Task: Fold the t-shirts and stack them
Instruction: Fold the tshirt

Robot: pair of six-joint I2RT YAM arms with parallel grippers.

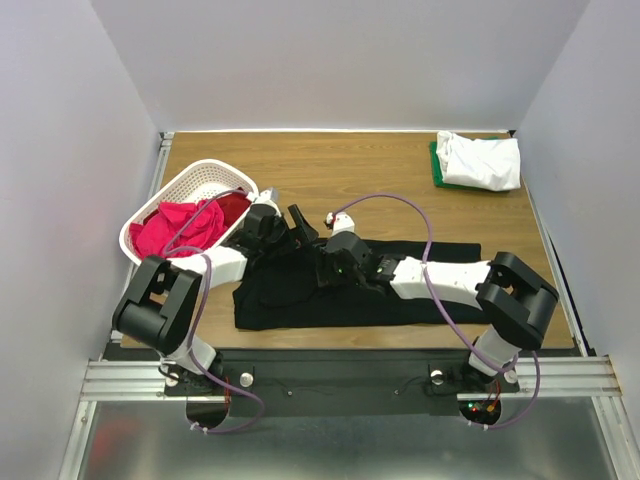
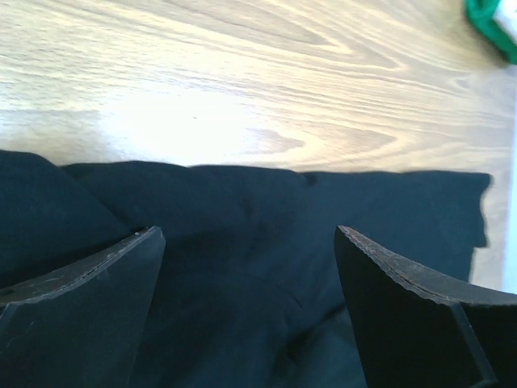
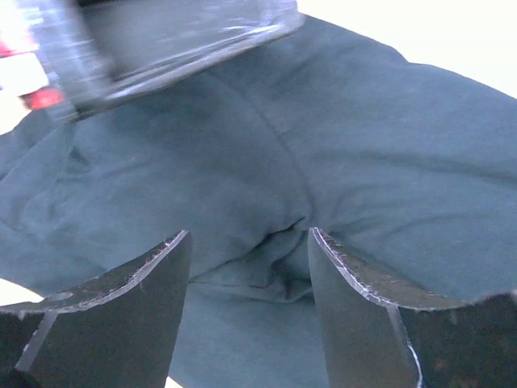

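A large black t-shirt (image 1: 440, 300) lies spread across the near middle of the table, and it fills the lower part of the left wrist view (image 2: 258, 210) and most of the right wrist view (image 3: 380, 153). My left gripper (image 1: 288, 228) is open just above the shirt's far left part; its jaws (image 2: 249, 234) stand wide with flat cloth between them. My right gripper (image 1: 322, 268) is open low over the shirt's middle (image 3: 249, 234), and a raised wrinkle of black cloth (image 3: 279, 242) sits between its fingers. A white t-shirt (image 1: 482, 160) lies on a green one (image 1: 437, 168) at the back right. Pink/red t-shirts (image 1: 180, 228) fill the basket.
A white lattice basket (image 1: 205, 180) stands at the left, close behind my left arm. Grey walls enclose the table on three sides. A corner of the green shirt (image 2: 489, 20) shows at the top right of the left wrist view. Bare wood lies between the black shirt and the back stack.
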